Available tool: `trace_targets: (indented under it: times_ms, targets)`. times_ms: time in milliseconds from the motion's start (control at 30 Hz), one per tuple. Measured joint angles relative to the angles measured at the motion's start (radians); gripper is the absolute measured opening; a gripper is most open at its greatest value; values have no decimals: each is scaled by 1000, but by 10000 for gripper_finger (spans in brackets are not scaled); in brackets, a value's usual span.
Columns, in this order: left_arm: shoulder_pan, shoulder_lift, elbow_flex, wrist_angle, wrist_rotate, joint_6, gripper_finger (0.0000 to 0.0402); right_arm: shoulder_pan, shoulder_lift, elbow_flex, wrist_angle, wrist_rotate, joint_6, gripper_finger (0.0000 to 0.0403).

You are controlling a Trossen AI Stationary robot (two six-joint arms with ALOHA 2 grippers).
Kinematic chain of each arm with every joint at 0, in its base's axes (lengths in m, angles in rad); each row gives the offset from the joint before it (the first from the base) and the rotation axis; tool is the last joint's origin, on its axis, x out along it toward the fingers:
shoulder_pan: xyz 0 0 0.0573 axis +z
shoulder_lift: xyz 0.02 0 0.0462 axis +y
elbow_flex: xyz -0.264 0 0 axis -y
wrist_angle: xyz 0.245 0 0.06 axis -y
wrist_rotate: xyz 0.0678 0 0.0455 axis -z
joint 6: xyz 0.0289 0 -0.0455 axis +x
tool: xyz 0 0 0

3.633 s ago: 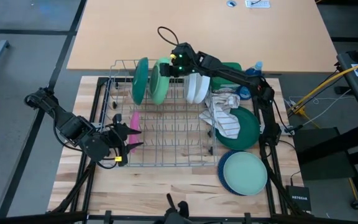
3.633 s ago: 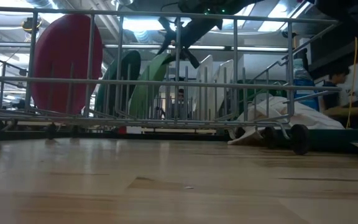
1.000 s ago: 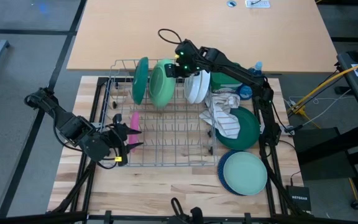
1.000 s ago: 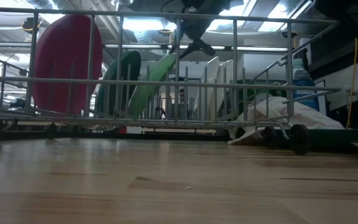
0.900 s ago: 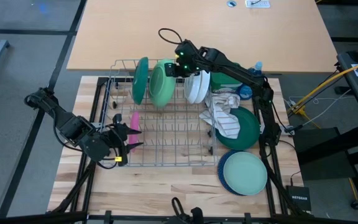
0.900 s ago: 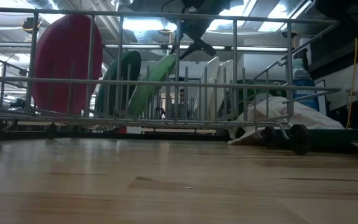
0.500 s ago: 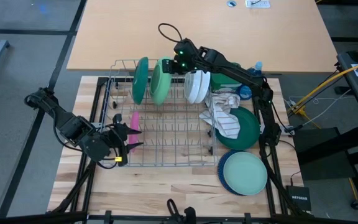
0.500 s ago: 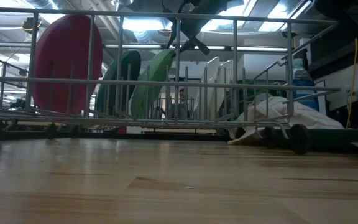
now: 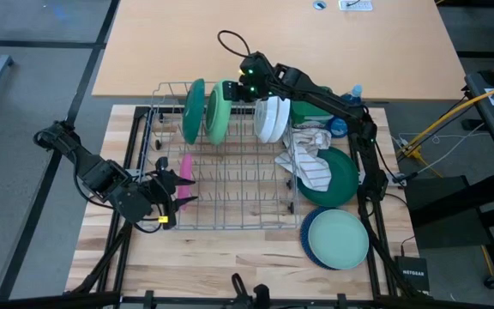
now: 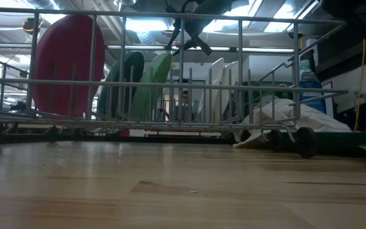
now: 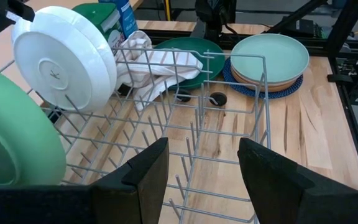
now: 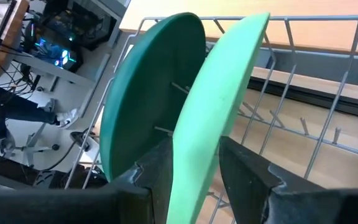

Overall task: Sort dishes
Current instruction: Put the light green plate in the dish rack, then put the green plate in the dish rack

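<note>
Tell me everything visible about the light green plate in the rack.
The light green plate is round, smooth and matte, plastic or glazed by its look. It stands on edge among the tines at the far end of the wire dish rack, close beside the dark green plate, with the white plates on its other side. The right gripper straddles its upper rim, one finger on each face. No chips or marks show.

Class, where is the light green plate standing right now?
In the high view the light green plate stands on edge at the dish rack's far end, between the dark green plate and the white plates.
</note>
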Motion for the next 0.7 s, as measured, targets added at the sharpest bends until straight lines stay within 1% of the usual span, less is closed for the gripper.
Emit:
trace_targets:
  times_ms: [200, 500, 600, 700]
  targets:
    - [0, 0, 0, 0, 0, 0, 184, -33, -14, 0, -7, 12, -8, 131]
    - [0, 0, 0, -1, 0, 0, 184, -100, -86, 0, -54, 16, -87, 131]
    - [0, 0, 0, -4, 0, 0, 184, -112, -123, 0, -95, 17, -173, 131]
    - [0, 0, 0, -14, 0, 0, 184, -109, -166, 0, -181, 14, -286, 131]
